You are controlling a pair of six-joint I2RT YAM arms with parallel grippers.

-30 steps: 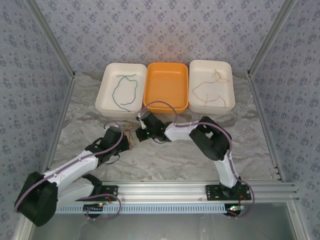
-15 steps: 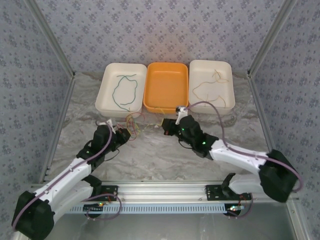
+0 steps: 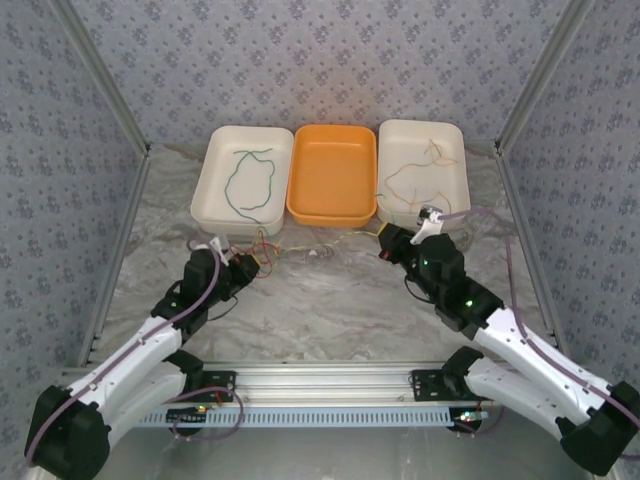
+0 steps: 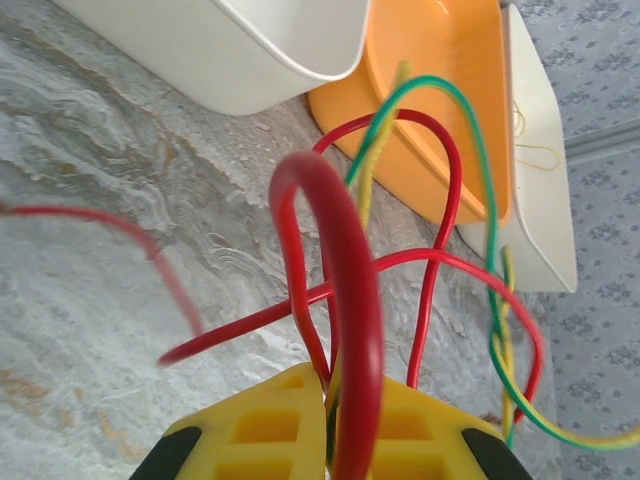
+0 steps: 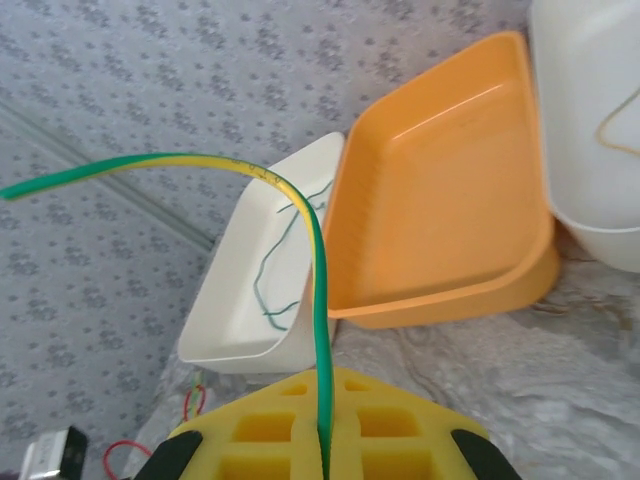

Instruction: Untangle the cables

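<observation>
TANGLE HELD SLACK: The cables [image 3: 300,246] stretch in a loose line from left to right across the table [image 3: 330,310], just in front of the orange tray [image 3: 332,216], with their long axis running from one arm to the other. The left gripper [image 3: 252,262] is clenched on a red cable [image 4: 345,330], which loops up out of its yellow pads [image 4: 270,430] and crosses other red loops ahead of it. The right gripper [image 3: 386,240], near the front corner of the right white tray [image 3: 457,150], pinches a green-and-yellow cable [image 5: 310,250] that rises from between its pads and arches over to the left. A green wire [image 3: 245,185] curls alone in the left white tray [image 3: 213,170], and a cream wire [image 3: 415,182] sprawls in the right one (the three trays stand side by side, touching, at the far edge). The tabletop is marbled grey-white. Blue-grey patterned walls [image 3: 300,60] close in the cell, and an aluminium rail [image 3: 330,380] carries both arm bases.
</observation>
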